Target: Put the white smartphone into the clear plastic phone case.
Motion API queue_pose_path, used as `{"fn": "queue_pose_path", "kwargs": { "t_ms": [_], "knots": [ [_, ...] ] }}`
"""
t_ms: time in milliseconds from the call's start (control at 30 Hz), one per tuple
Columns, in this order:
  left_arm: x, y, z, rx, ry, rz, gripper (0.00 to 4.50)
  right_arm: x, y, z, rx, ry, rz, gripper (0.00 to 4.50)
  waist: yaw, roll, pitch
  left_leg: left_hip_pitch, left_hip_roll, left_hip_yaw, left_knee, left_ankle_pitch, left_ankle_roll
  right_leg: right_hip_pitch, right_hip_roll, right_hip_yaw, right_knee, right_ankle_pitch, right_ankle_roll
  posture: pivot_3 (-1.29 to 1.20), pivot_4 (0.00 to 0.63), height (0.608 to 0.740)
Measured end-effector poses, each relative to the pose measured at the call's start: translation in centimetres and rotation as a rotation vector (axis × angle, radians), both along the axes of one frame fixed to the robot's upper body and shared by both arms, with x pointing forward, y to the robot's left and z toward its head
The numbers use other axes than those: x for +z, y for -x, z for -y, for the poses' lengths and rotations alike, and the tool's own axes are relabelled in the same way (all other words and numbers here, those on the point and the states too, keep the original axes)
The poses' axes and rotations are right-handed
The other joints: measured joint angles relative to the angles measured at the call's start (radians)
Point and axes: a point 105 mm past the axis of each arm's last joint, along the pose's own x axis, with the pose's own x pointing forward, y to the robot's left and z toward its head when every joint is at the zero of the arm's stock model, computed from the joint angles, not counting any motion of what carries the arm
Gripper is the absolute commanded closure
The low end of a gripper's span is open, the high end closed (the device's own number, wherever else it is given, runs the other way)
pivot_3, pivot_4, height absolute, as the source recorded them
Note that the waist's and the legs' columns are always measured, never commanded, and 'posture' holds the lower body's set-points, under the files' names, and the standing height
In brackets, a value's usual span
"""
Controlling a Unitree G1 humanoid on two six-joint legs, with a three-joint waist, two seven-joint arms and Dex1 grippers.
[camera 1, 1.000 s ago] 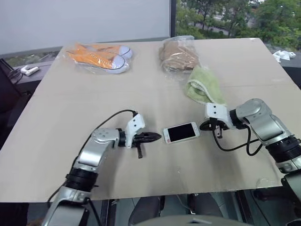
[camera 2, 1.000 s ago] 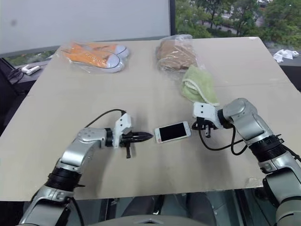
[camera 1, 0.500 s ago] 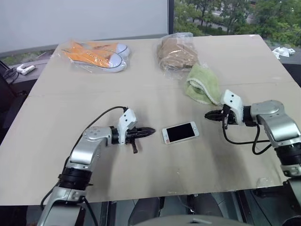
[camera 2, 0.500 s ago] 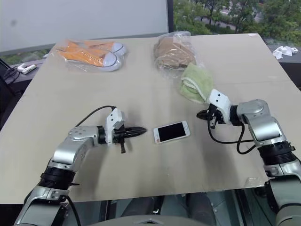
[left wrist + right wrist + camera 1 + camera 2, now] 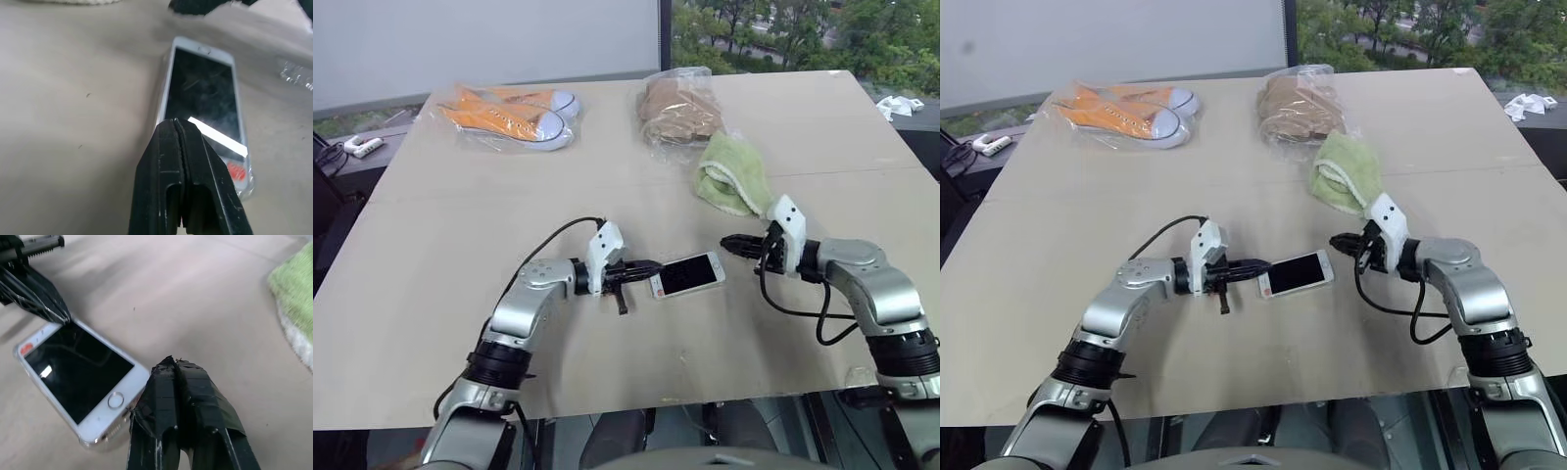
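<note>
Lying between both closed grippers, left gripper (image 5: 651,265) touching: white smartphone (image 5: 688,274).

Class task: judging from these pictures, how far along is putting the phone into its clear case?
Done, it seems: the white smartphone lies screen up on the table with the clear plastic phone case edging around it. In hand: both shut claws, left claw and right claw, sit at opposite ends. Left: whether every corner is seated cannot be told.

Pale beige rectangular tabletop (image 5: 460,225) and its load

White smartphone with black screen (image 5: 688,275), seated in a thin clear shell, lies near centre; bagged orange sneakers (image 5: 509,113) at eleven o'clock, bagged tan item (image 5: 680,110) at twelve, green towel (image 5: 734,176) at one.
</note>
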Motion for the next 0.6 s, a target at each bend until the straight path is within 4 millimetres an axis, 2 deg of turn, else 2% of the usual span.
{"fn": "queue_pose_path", "kwargs": {
  "t_ms": [167,433,600],
  "knots": [
    [-0.2,0.0,0.2,-0.009,-0.016,0.027,4.50,-0.3,0.4,-1.1,0.011,-0.032,-0.009,4.44,0.001,0.000,0.000,0.000,0.000,0.000,0.000,0.000,0.000,0.000,0.000,0.000,0.000,0.000,0.000,0.00,0.150,0.740],
    [-0.3,-0.1,0.4,-0.008,-0.030,0.047,4.50,-0.2,0.5,-1.4,0.008,-0.042,-0.008,4.44,0.004,0.000,-0.001,0.001,0.000,0.000,0.001,0.000,0.000,0.000,0.000,0.000,0.003,0.000,0.000,0.00,0.150,0.740],
    [-0.3,-0.1,0.4,-0.009,-0.038,0.058,4.50,-0.8,0.8,-1.6,0.011,-0.052,-0.043,4.44,0.004,-0.001,-0.001,0.001,0.000,0.001,0.001,0.000,0.000,0.000,0.000,0.001,0.004,0.000,0.000,0.00,0.150,0.740]
  ]
}}
